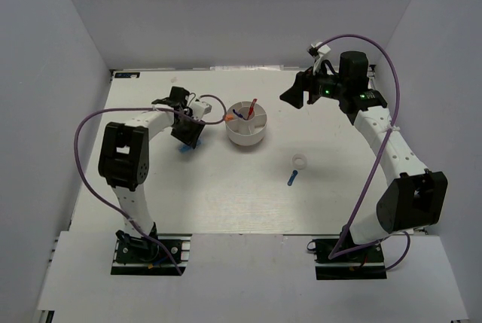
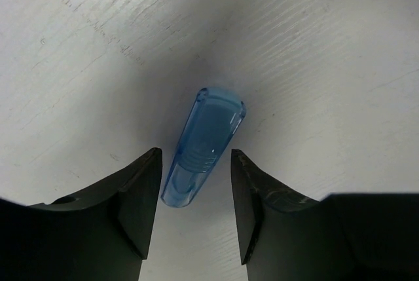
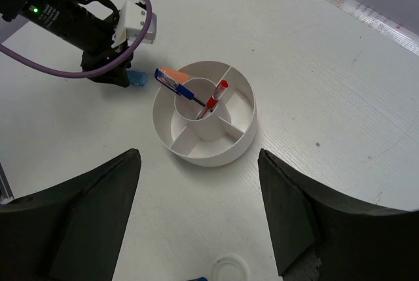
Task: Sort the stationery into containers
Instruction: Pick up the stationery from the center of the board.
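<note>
Closest to us, the black fingers of our left end effector (image 2: pixel 196 156) stand spread either side of the light-blue capsule (image 2: pixel 208 138). It lies flat on the tabletop (image 2: pixel 327 45), left of the white divided tub (image 1: pixel 247 141), and neither finger seems to touch it. We judge the pick is in hand: next we close squarely, lift, and carry it to a compartment. A red pen (image 3: pixel 216 94) and a blue pen (image 3: pixel 185 88) lean in the tub's centre, with an orange-white piece (image 3: pixel 173 71) at its rim. Our right end effector (image 3: pixel 198 156) hangs spread and empty to the right of the tub. The white ring (image 1: pixel 300 162) and dark-blue capsule (image 1: pixel 291 180) lie unsorted.
</note>
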You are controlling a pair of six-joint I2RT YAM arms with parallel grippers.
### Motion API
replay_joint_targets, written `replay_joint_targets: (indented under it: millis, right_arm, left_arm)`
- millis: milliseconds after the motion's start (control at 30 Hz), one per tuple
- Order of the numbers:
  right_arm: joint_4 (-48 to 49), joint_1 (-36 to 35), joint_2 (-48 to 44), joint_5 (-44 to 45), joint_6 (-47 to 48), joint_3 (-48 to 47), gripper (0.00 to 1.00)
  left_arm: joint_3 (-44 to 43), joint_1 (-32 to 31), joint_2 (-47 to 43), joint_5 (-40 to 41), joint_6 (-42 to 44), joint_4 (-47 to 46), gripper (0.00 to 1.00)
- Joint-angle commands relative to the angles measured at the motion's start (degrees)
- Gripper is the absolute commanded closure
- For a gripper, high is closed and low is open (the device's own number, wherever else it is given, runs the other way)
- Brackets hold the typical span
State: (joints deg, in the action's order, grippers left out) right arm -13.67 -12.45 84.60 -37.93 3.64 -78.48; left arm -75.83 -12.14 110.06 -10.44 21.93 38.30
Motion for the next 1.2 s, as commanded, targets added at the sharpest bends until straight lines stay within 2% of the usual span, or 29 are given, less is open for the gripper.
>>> replay_joint_targets:
  millis: [0, 67, 167, 333, 433, 500, 533, 600, 633, 767, 1000, 1167]
  right_arm:
    - [-0.3, -0.1, 0.0, -1.3, 0.3, -0.8, 0.22]
    - [0.1, -0.1, -0.2, -1.8, -1.0, -0.6, 0.24]
    - [2.7, -0.3, -1.5, -2.0, -3.1, 1.0, 0.28]
    - [7.2, -1.0, -2.5, -2.5, -11.0, 3.8, 0.33]
    - [7.9, -1.7, -2.6, -2.4, -13.0, 4.1, 0.34]
    - [8.7, -2.8, -2.9, -2.8, -15.3, 4.6, 0.35]
    - [9.0, -2.8, -3.3, -3.2, -16.1, 5.0, 0.35]
    - [10.3, -3.6, -4.0, -3.0, -20.0, 5.8, 0.35]
    - [11.5, -4.3, -4.4, -2.9, -22.6, 6.7, 0.35]
    - [13.1, -6.6, -3.8, -2.5, -29.8, 6.4, 0.38]
    - [16.5, -13.8, 0.6, 1.3, -38.2, 0.4, 0.38]
    - [16.3, -17.5, 4.0, 2.0, -38.3, -4.3, 0.36]
  left_arm:
    - [0.4, 0.0, -0.9, 2.1, 1.0, -1.3, 0.44]
    - [2.4, 0.0, -1.3, 2.1, 1.0, -2.2, 0.48]
    - [4.5, 0.0, -2.4, 2.0, 0.5, -3.1, 0.61]
    - [6.4, 0.0, -3.7, 0.9, -0.9, -3.3, 0.74]
    - [6.2, 0.0, -5.5, -2.7, -2.0, -2.6, 0.80]
    - [5.6, 0.6, -10.2, -7.6, -2.8, -2.6, 0.82]
    - [5.5, 1.1, -12.4, -14.1, -3.6, -3.3, 0.83]
    - [6.2, 0.4, -20.3, -19.6, -5.6, -5.1, 0.86]
    - [7.4, -0.2, -25.5, -21.2, -7.8, -7.4, 0.88]
    - [7.9, -0.9, -33.1, -28.1, -14.7, -12.6, 0.91]
    - [4.1, -2.1, -34.3, -31.2, -15.2, -11.1, 0.92]
    - [0.8, -3.9, -33.2, -30.1, -10.0, -6.8, 0.91]
